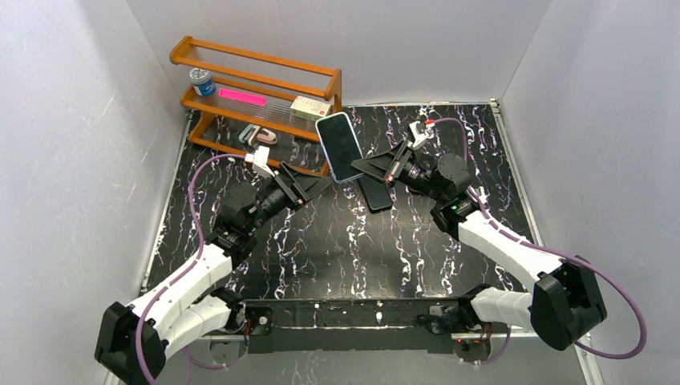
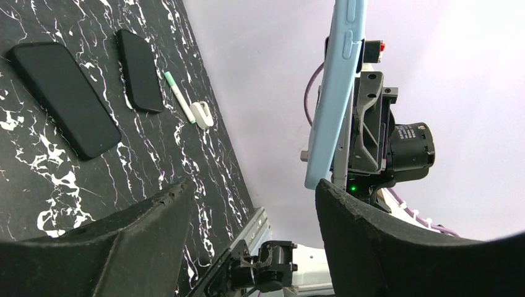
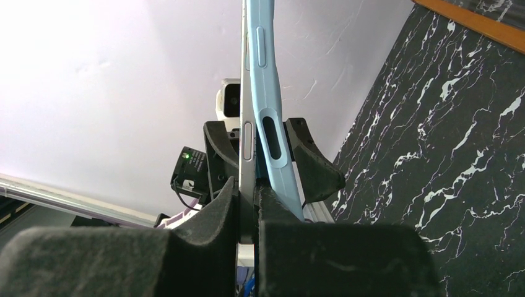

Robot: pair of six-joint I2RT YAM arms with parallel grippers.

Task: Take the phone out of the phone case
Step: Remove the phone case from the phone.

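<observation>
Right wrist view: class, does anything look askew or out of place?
Yes. The case bows away from the phone and its silver edge near the right gripper, so the two do not sit flush there; higher up they lie together.

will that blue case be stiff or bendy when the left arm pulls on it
Probably bendy: in the right wrist view the case bows away from the phone edge near the right fingers. It looks thin, so likely light. Its smooth finish may be slippery.
</observation>
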